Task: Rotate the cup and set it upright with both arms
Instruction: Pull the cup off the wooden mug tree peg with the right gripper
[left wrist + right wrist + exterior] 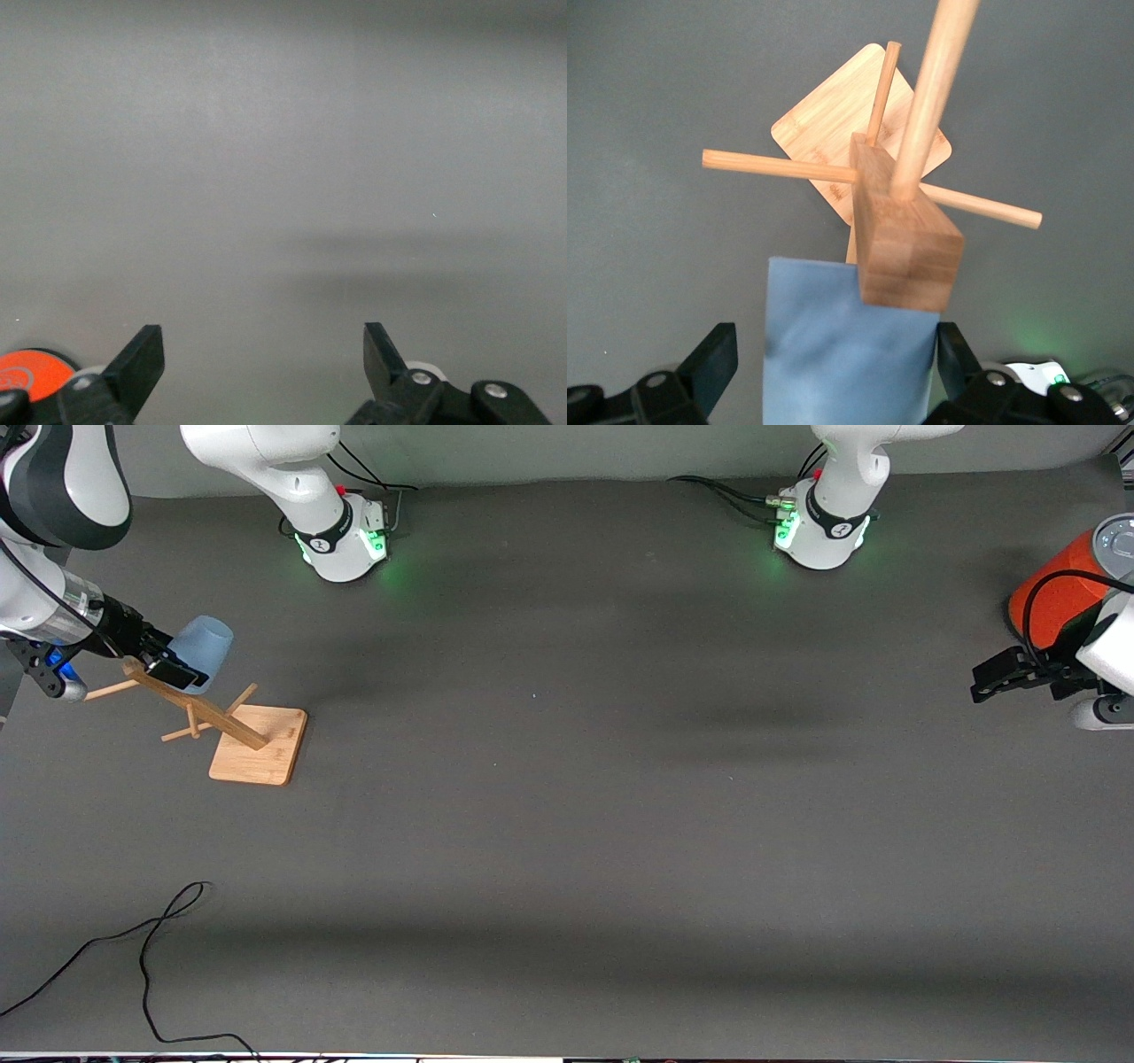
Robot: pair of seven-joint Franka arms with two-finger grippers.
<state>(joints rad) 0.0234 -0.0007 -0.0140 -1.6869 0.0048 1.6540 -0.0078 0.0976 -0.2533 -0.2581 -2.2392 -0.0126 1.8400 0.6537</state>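
Observation:
The light-blue cup sits up at the top of a wooden peg rack, toward the right arm's end of the table. In the right wrist view the cup lies between my right gripper's fingers, partly covered by the rack's post top. My right gripper is open around the cup, with a gap showing at one finger. My left gripper is open and empty, high over the table at the left arm's end, where that arm waits.
The rack stands on a square bamboo base with pegs sticking out sideways. A large orange cylinder with a grey top stands beside the left gripper. A black cable lies near the table's front edge.

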